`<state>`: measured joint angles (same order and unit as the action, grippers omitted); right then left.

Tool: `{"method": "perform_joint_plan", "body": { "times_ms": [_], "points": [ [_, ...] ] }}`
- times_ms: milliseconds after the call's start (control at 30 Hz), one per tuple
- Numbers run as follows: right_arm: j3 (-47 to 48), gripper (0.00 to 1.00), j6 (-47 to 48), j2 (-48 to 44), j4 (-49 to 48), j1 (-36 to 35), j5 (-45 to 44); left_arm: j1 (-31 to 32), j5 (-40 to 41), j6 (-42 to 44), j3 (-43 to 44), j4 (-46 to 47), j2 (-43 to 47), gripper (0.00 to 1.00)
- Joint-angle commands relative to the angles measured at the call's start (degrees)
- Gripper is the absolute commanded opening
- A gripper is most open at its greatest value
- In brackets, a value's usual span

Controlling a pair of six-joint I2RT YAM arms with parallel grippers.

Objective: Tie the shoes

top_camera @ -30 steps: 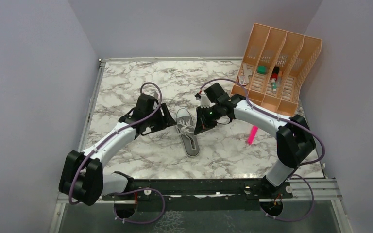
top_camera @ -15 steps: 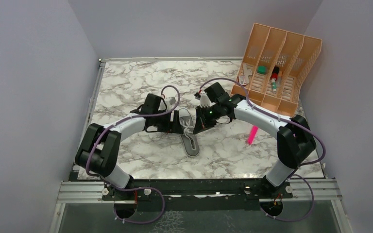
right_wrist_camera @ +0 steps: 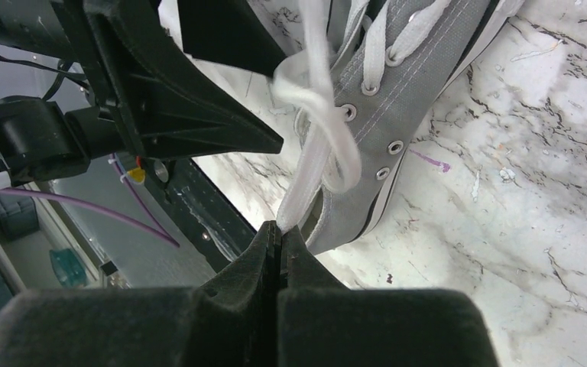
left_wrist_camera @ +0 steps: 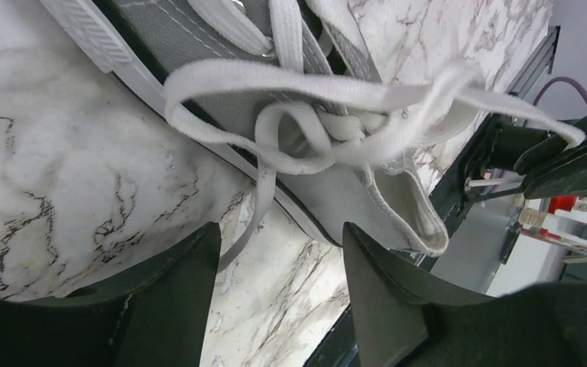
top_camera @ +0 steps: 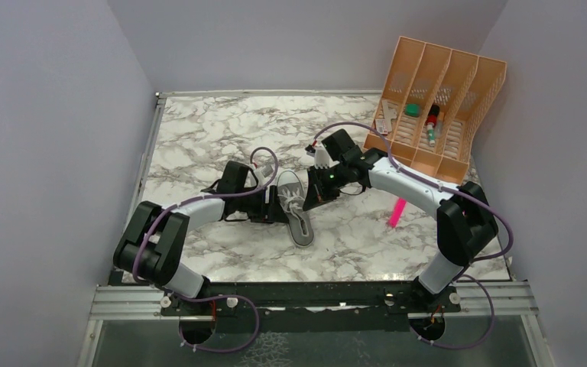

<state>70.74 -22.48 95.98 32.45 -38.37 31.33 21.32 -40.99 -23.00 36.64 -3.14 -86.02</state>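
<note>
The grey sneaker (top_camera: 296,208) lies in the middle of the marble table (top_camera: 199,138), toe at the far end and heel near, its long axis leaning slightly left. Its white laces (left_wrist_camera: 306,92) are tangled loosely over the tongue, with no bow formed. On the shoe's right, the right gripper (right_wrist_camera: 279,229) is clenched on one lace, hanging slack. The left gripper (left_wrist_camera: 275,229) sits just beside the left flank, released, with a loose strand (left_wrist_camera: 262,200) dangling between its fingers. That strand looks like its nearest catch. Well to the right lie a pink marker (top_camera: 397,212) and an orange organiser (top_camera: 458,115).
</note>
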Motion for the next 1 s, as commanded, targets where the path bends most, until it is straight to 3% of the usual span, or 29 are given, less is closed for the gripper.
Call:
{"method": "perform_joint_plan", "body": {
  "times_ms": [0, 133, 267, 467, 767, 967],
  "points": [
    [0.5, 0.01, -0.2, -0.5, -2.1, 0.1, 2.3, -0.2, -4.0, -0.9, -1.1, 2.9, 0.1, 0.58],
    [0.3, 0.01, -0.5, -0.4, -2.2, 0.2, 2.5, -0.1, -2.8, 0.5, 0.4, 2.9, -1.9, 0.52],
    [0.9, 0.0, 0.1, -0.6, -0.8, 0.3, 1.0, -0.1, -1.6, 0.3, 2.2, 2.2, -3.8, 0.36],
    [3.8, 0.01, 3.0, -2.7, 9.7, 0.3, -5.2, -0.1, 10.2, -2.5, 5.6, -15.8, 4.4, 0.0],
    [3.8, 0.01, 3.6, -8.5, 22.6, 5.1, -18.0, -0.1, 18.9, -23.3, 3.3, -33.8, 25.7, 0.0],
    [3.2, 0.01, 4.5, -7.9, 25.2, 8.4, -23.6, -0.3, 36.0, -25.3, 10.1, -52.3, 29.4, 0.0]
  ]
}}
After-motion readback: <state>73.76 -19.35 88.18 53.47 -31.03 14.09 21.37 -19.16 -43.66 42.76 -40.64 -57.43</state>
